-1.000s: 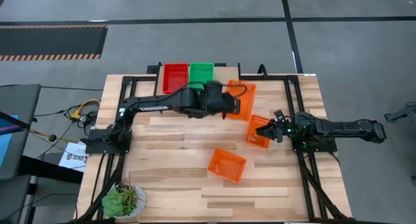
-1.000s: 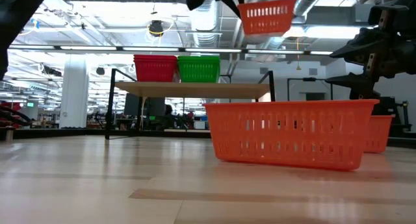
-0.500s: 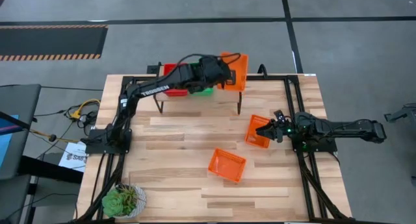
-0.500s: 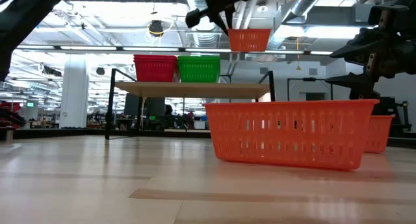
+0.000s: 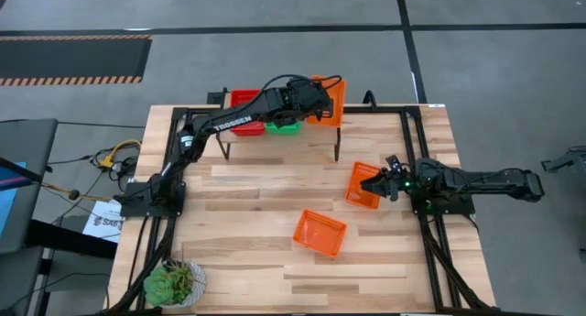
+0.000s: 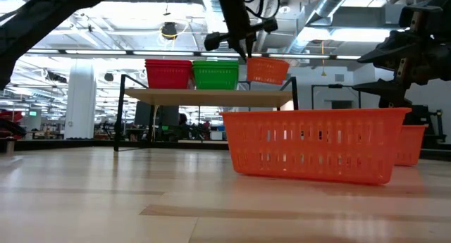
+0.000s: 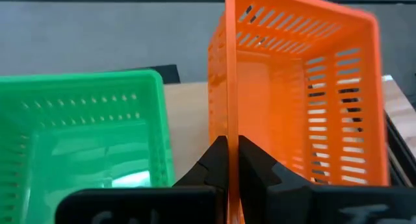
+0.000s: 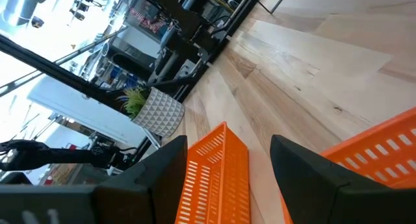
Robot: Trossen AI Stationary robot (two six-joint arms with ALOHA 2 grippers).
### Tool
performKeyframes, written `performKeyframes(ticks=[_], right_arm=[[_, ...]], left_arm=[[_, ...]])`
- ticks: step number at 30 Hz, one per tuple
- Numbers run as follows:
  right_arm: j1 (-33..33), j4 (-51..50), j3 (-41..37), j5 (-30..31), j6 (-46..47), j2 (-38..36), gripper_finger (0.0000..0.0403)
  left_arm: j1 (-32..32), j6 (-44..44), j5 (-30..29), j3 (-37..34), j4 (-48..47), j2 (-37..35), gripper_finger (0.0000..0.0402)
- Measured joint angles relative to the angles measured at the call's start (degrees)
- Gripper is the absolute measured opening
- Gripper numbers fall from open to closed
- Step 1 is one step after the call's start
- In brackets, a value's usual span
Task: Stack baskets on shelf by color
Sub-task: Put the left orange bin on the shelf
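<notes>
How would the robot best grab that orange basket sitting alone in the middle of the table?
Probably by one thin side wall of the orange basket, from above: it sits upright and open-topped, so one finger goes inside, one outside, as the left gripper holds its basket.

Taking the shelf as the anchor: 2 baskets sit side by side on it, and a 3rd hangs tilted over its free end, pinched in the left gripper. Down on the table in front of the shelf, 2 more baskets lie apart, 1 near the middle and 1 right by the right gripper.
</notes>
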Motion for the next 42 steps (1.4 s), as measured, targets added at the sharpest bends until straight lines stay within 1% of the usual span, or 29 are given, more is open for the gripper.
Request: performKeyframes(ticks=[2, 7, 11, 17, 28, 39, 42], right_arm=[[0.00, -0.05, -0.01, 0.01, 0.00, 0.00, 0.0244], [0.00, -0.04, 0.01, 0.00, 0.00, -0.01, 0.0244], [0.00, -0.04, 0.01, 0.00, 0.00, -0.01, 0.0244], [0.00, -0.04, 0.01, 0.00, 0.00, -0.01, 0.0244], [0.00, -0.05, 0.00, 0.00, 0.03, -0.01, 0.0244], [0.00, -0.05, 0.00, -0.01, 0.61, 0.00, 0.0244], [0.00, -0.06, 0.00, -0.02, 0.63, -0.01, 0.0244]], left_arm=[[0.13, -0.06, 0.75, 0.00, -0.13, 0.06, 0.0000], [0.36, -0.09, 0.29, -0.02, -0.21, 0.06, 0.0000], [0.74, -0.11, 3.17, -0.02, -0.63, 0.06, 0.0000], [0.75, -0.35, 3.38, -0.57, -0.72, 0.02, 0.0008], [0.94, -2.18, 6.55, -2.75, -0.82, -0.05, 0.0044], [0.96, 0.00, 6.52, -2.73, -0.67, -0.05, 0.0067], [0.96, 0.48, 6.51, -2.73, -0.94, -0.05, 0.0079]])
